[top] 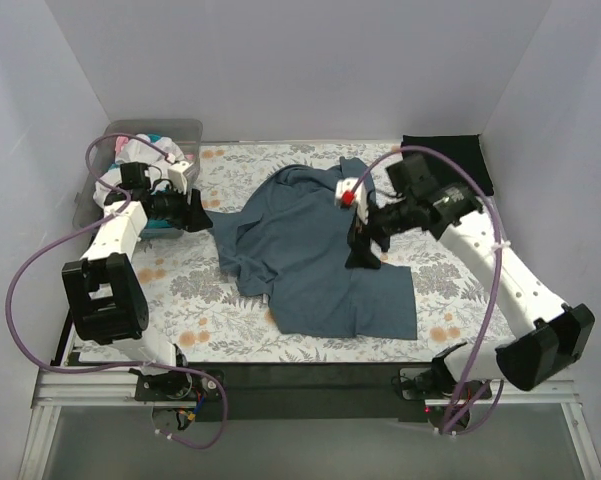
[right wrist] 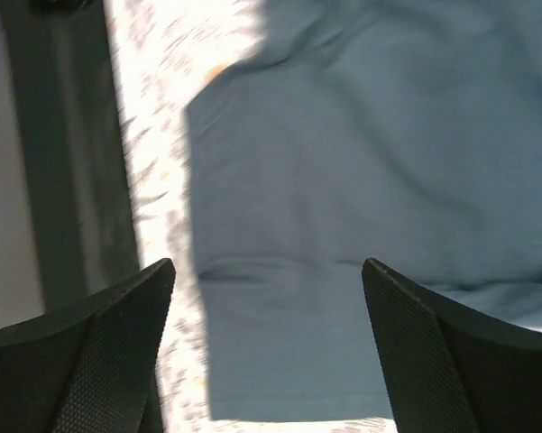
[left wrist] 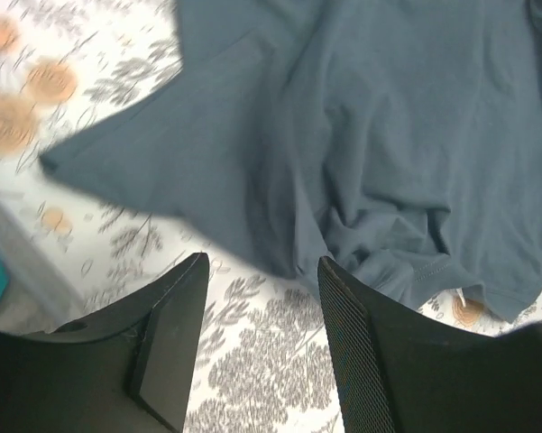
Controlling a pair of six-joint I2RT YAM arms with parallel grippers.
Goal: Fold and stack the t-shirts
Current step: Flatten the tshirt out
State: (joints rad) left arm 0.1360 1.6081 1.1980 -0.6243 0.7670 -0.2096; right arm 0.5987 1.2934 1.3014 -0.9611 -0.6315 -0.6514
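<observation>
A large slate blue-grey t-shirt (top: pixel 315 250) lies rumpled and partly spread on the floral table cloth (top: pixel 180 290). My left gripper (top: pixel 200 219) hovers at its left edge, open. In the left wrist view only cloth pattern shows between the fingers (left wrist: pixel 176 334), and the shirt (left wrist: pixel 379 135) lies just beyond them. My right gripper (top: pixel 364 254) hangs over the shirt's right half, open wide. In the right wrist view the flat shirt (right wrist: pixel 343 225) lies below it, untouched. A black t-shirt (top: pixel 450 160) lies folded at the back right. More t-shirts (top: pixel 142 150), white among them, sit bunched in the bin.
A clear plastic bin (top: pixel 175 130) stands at the back left, close behind the left arm. White walls enclose the table on three sides. A dark strip (top: pixel 310 380) runs along the near edge between the arm bases.
</observation>
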